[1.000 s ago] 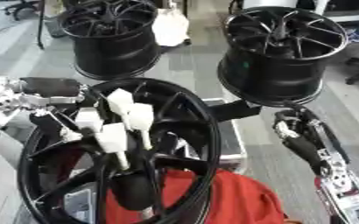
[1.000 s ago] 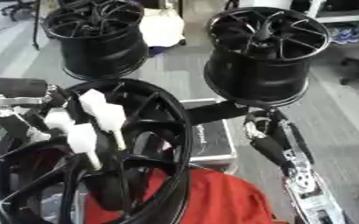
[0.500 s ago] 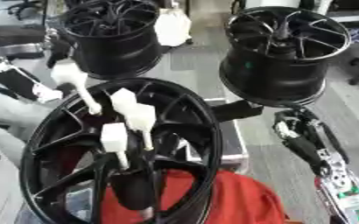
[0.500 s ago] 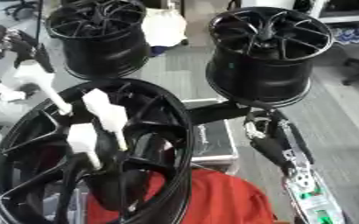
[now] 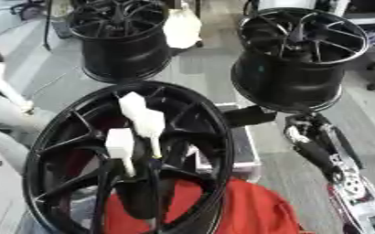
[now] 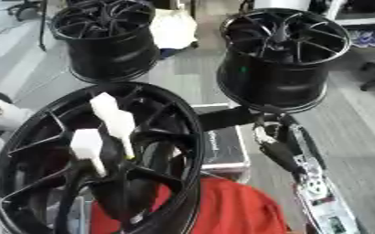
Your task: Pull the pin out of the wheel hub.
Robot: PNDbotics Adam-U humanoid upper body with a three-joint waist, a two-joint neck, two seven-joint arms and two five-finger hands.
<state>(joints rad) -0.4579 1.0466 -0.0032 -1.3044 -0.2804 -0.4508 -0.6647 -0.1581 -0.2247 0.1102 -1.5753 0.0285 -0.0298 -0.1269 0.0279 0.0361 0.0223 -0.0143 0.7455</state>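
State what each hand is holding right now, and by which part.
The part held cannot be told. The left hand holds a white pin, a pale blur at the left edge; the right hand hangs beside the wheel, clear of the white pins.

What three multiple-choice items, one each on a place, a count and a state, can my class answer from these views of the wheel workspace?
1. Where does the red cloth lie?
A. on a far wheel
B. beside the near wheel's lower right rim
C. on the right arm

2. How many black wheels show?
A. two
B. three
C. five

3. How do most of the white pins stand?
A. lying on the floor
B. held in the right hand
C. sticking up from the near wheel

Answers: 1 B, the cloth shows low by the rim. 2 B, one near and two far wheels. 3 C, they rise from its hub area, and the right hand is apart from them.
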